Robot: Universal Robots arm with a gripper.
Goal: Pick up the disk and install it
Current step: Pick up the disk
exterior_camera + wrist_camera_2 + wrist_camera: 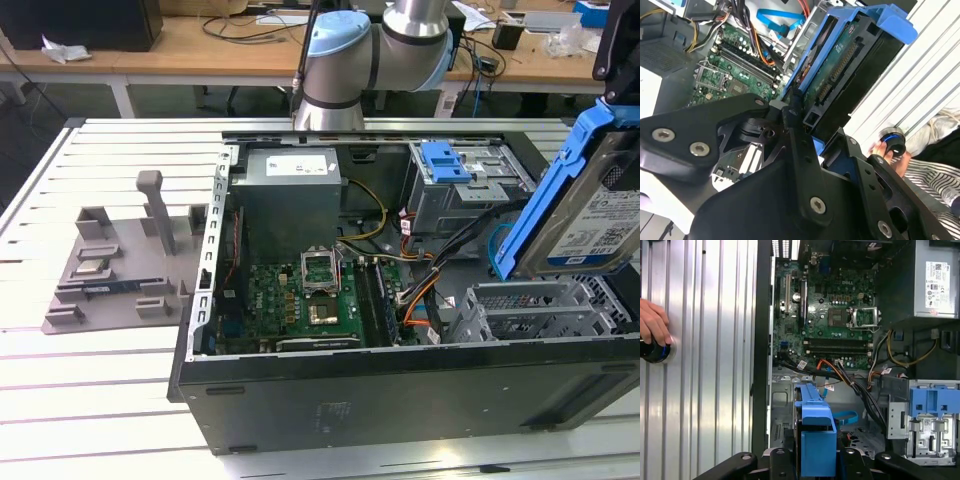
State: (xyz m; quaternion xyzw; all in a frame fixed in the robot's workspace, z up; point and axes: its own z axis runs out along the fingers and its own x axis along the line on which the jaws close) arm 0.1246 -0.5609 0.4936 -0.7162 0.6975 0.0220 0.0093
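Blue-framed and silver, the disk (600,215) is hanging tilted in my end effector (815,132), which is clamping its bracket, just above the metal bay (540,305) inside the open computer case (400,390), so I am judging pickup done, seating left.

The scene is brightly lit. In the exterior view the bench (110,400) slats glare white with a pinkish cast nearest the camera, while the inside of the computer case (400,390) lies shaded under its walls. In the second wrist view the slats wash out beside the disk (840,65), and my tool (815,127) reads near-black.
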